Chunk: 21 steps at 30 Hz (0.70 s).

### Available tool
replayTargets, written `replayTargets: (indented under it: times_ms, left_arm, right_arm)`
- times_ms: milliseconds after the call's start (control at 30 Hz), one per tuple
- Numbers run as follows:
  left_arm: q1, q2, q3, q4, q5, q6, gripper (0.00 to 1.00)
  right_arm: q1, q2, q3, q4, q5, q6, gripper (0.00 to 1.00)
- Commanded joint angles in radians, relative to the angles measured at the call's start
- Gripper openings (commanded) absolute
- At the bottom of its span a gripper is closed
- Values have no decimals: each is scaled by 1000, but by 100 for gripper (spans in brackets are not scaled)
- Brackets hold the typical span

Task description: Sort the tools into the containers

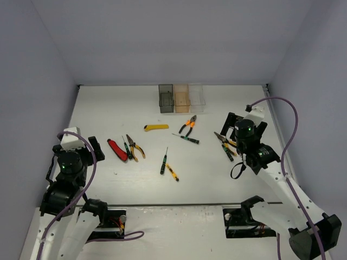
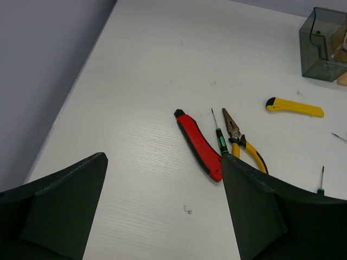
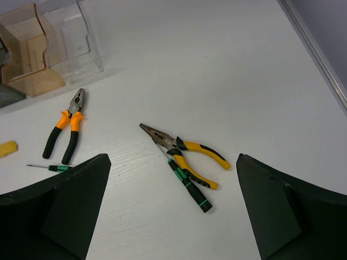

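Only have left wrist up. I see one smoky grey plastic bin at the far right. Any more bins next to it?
Observer: Yes, three in a row: smoky grey plastic bin, orange-tinted bin, clear bin.
Operator: What's by the right gripper?
Observer: A pair of yellow-handled long-nose pliers touching a black-and-green screwdriver.
Operator: Its state?
Observer: Open, holding nothing.
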Motion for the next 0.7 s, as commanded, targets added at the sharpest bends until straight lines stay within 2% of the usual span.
replayTargets:
  times_ms: [0,100,133,233,400,533,633,667]
  left_arm:
    - [1,8,11,67,21,6,82]
    - [-1,5,9,69,22,2,82]
    - [-4,7,10,72,32,1,82]
    - [-10,9,11,67,51,7,82]
    - [-13,-12,7,64,51,8,82]
    - [-18,-13,7,64,59,8,82]
    - [-19,-13,4,64,60,9,82]
    - [-21,-15,4,64,60,9,82]
  right_arm:
    - [7,82,77,49,70,12,100]
    - [7,148,97,49,39,1,100]
    - [7,207,106,47,-23,-5,100]
    - [18,348,180,47,-71,21,100]
    - [52,539,310,49,-90,82,100]
    - [91,680,417,55,-24,148,100]
    - [104,784,467,55,-16,189,92]
    - [105,835,497,55,-23,199,81]
